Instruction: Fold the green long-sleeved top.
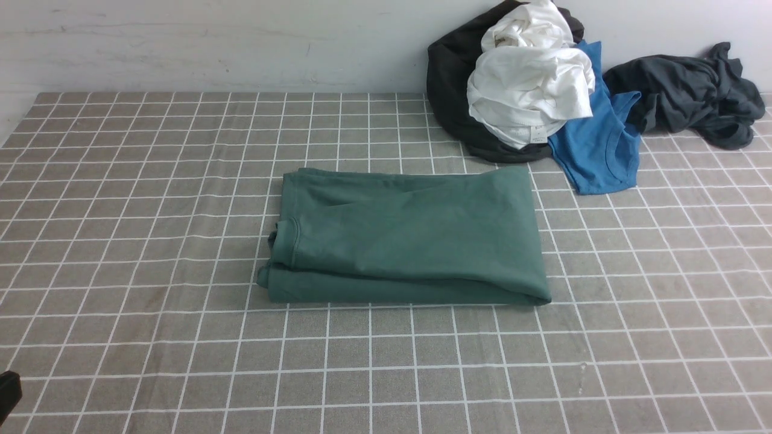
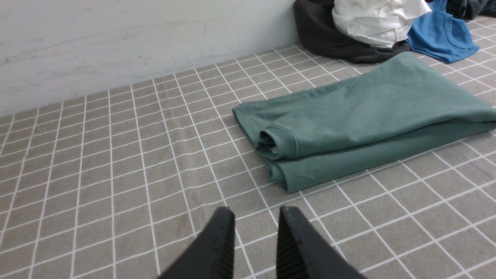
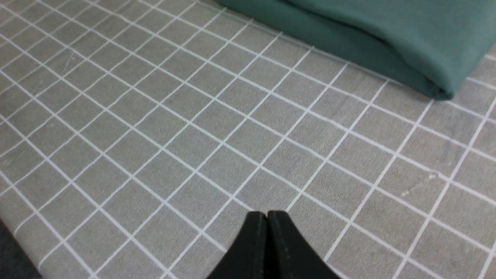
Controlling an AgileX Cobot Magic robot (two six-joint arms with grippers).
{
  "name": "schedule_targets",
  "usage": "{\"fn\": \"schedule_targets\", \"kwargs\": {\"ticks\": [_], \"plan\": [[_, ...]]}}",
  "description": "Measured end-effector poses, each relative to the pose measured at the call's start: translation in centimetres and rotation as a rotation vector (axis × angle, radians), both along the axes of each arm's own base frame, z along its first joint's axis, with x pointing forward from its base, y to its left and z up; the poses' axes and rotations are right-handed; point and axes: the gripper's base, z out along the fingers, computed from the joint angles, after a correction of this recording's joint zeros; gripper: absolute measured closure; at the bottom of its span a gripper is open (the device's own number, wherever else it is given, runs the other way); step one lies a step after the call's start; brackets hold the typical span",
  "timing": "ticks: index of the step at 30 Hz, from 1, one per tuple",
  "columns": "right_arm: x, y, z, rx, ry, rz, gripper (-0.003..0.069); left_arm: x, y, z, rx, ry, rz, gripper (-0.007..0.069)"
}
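- The left gripper (image 2: 254, 217), low in the centre of the left wrist view, has its two black fingers slightly spread with a narrow gap, pinching nothing, over bare cloth well short of the garment.
- The right gripper (image 3: 267, 217), at the bottom centre of the right wrist view, has its fingers pressed together and empty.
- The green long-sleeved top (image 1: 407, 238) lies in the middle of the front view as a compact layered rectangle on the grey checked tablecloth (image 1: 151, 271), its ribbed neck showing at the left end.
- A heap of other clothes (image 1: 531, 90) sits in the upper right, just beyond the top's far right corner.
- Judgement: folding looks finished or nearly so; any next move calls only for tidying the bunched left end or keeping both arms clear.
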Motion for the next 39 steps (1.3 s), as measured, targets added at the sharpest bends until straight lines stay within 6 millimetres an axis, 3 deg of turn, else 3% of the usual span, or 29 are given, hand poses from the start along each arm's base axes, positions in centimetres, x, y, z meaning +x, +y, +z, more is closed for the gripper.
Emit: {"fn": "schedule_targets", "kwargs": {"ticks": [6,8,12,15,18,39], "plan": [[-1.3,-1.8,-1.2,0.166,-0.273,-0.074,0.0673,0.0,0.0,0.0,0.000,-0.001,0.000,0.0474],[-1.0,-2.2,-3.0,0.199,-0.315,-0.170,0.0673,0.0,0.0,0.0,0.000,0.000,0.000,0.0474],[0.0,-3.2,-5.7,0.278,-0.244,-0.447,0.0673,0.0,0.0,0.0,0.001,0.004,0.000,0.0474],[0.2,-4.0,-5.9,0.311,-0.221,-0.611,0.0673,0.0,0.0,-0.1,0.003,0.010,0.000,0.0474],[0.2,-4.6,-6.3,0.235,-0.216,-0.702,0.0673,-0.1,0.0,-0.2,0.006,0.020,0.000,0.0474],[0.2,-5.0,-6.5,0.084,-0.266,-0.712,0.0673,-0.1,0.0,-0.2,0.006,0.020,0.000,0.0474]]}}
